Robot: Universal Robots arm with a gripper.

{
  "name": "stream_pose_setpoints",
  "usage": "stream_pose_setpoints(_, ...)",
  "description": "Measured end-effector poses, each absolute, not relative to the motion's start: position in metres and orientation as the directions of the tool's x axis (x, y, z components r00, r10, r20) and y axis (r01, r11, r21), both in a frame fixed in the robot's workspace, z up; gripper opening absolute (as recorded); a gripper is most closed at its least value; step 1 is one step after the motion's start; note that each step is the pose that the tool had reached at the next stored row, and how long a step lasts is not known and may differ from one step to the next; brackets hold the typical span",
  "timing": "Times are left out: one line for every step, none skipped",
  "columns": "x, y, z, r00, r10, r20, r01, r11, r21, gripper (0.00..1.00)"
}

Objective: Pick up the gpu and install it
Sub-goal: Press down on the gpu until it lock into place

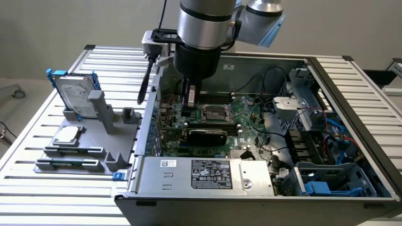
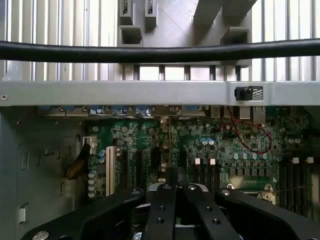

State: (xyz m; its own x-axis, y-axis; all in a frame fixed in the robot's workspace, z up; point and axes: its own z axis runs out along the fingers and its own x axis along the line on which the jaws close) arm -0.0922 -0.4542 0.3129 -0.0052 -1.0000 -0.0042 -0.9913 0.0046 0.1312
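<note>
While open, case (image 1: 351,89) holds gpu (image 1: 206,136)

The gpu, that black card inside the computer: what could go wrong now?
1. The end effector is shut and low inside the case, above the gpu. A slip might knock the motherboard or the processor socket.
2. The black cable hangs by the case wall and might snag on it.
3. The gpu may sit unevenly in its slot; I cannot tell.
</note>
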Motion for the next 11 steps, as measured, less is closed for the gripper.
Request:
stream_pose_setpoints(-0.0880, -0.4552, 0.3130, -0.005, -1.000, -0.004, -0.991, 0.005, 0.131, 0.11)
stream_pose_setpoints(-0.0859, -0.4559, 0.3131, -0.005, -1.000, -0.004, -0.991, 0.005, 0.132, 0.11)
stream_pose_setpoints(-0.0854, -0.4566, 0.3132, -0.005, -1.000, -0.004, -0.991, 0.005, 0.132, 0.11)
stream_pose_setpoints(-0.0853, -0.4566, 0.3133, -0.006, -1.000, -0.005, -0.991, 0.005, 0.132, 0.11)
stream_pose_setpoints(-0.0854, -0.4566, 0.3132, -0.006, -1.000, -0.007, -0.991, 0.005, 0.132, 0.11)
stream_pose_setpoints(-0.0854, -0.4567, 0.3131, -0.006, -1.000, -0.009, -0.991, 0.005, 0.132, 0.11)
stream_pose_setpoints(-0.0853, -0.4567, 0.3132, -0.006, -1.000, -0.010, -0.991, 0.005, 0.132, 0.11)
stream_pose_setpoints(-0.0853, -0.4567, 0.3132, -0.006, -1.000, -0.012, -0.991, 0.004, 0.132, 0.11)
stream_pose_setpoints(-0.0853, -0.4567, 0.3132, -0.006, -1.000, -0.013, -0.991, 0.004, 0.132, 0.11)
stream_pose_setpoints(-0.0853, -0.4567, 0.3132, -0.006, -1.000, -0.015, -0.991, 0.004, 0.132, 0.11)
stream_pose_setpoints(-0.0853, -0.4567, 0.3132, -0.006, -1.000, -0.016, -0.991, 0.004, 0.132, 0.11)
